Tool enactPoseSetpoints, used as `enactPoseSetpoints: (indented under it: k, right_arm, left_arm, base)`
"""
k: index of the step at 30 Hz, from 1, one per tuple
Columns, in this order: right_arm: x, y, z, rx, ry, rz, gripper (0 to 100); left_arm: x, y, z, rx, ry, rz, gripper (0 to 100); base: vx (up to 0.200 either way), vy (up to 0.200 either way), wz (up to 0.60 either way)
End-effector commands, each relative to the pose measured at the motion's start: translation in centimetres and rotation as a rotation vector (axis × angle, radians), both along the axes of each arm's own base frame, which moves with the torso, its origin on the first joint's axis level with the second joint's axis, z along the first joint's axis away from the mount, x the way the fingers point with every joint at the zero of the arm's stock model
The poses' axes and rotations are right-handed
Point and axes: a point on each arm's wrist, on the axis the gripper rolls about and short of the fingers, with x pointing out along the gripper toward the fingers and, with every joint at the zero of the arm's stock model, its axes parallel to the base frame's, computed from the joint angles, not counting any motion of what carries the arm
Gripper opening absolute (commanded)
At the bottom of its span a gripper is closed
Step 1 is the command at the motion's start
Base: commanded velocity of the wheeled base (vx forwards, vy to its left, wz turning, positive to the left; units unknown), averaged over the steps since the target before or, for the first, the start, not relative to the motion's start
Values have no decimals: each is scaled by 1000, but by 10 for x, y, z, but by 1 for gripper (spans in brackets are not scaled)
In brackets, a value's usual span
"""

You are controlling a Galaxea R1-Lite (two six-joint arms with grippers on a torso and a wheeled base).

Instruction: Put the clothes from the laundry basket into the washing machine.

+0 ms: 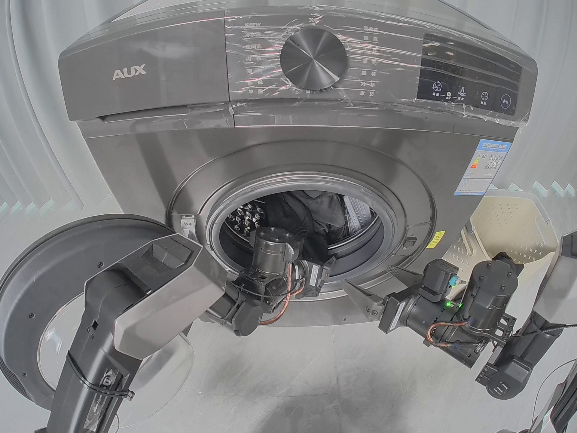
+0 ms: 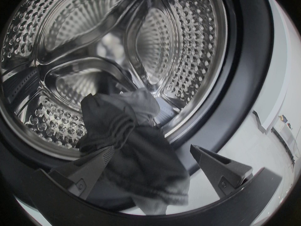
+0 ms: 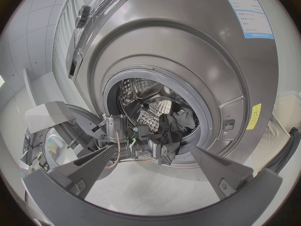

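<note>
One dark garment point(image 2: 138, 160): draped over drum point(image 2: 188, 32) rim.
Left end effector point(image 2: 151, 148): fingers apart, at garment.
Right end effector point(image 1: 368, 281): fingers apart, 4 o'clock of drum.

Washing machine point(image 1: 150, 145): logo point(image 1: 129, 72), sticker point(image 1: 482, 166) (print seemingly tiny).

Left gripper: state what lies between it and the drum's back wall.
A dark garment, draped over the door seal into the drum, before the left gripper; left wrist view.

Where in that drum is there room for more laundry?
The drum is bare at its shiny back and upper walls, behind the dark clothes. It is crowded at the lower door seal, where those clothes drape outward and the left pincer sits open.
</note>
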Motion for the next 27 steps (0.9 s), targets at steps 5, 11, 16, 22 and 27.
enactPoseSetpoints:
  k: [5,11,16,22,27]
  right_arm:
    - [0,1,0,0,0,2,100]
    - [0,1,1,2,-3,2,100]
    - [0,0,1,2,-3,0,100]
    - [0,1,1,2,-3,2,100]
    - [0,1,1,2,-3,2,100]
  left_arm:
    - [-12,-4,-14,40,39,-38,100]
    - [-4,-4,-29,53,39,-32,100]
    - [2,-5,-27,43,-2,-29,0]
    - [17,-6,5,-35,-109,4,0]
    - [39,-7,37,-121,-235,59,0]
  base:
    - [0,0,0]
    - [0,0,0]
    - [0,0,0]
    - [0,0,0]
    - [0,0,0]
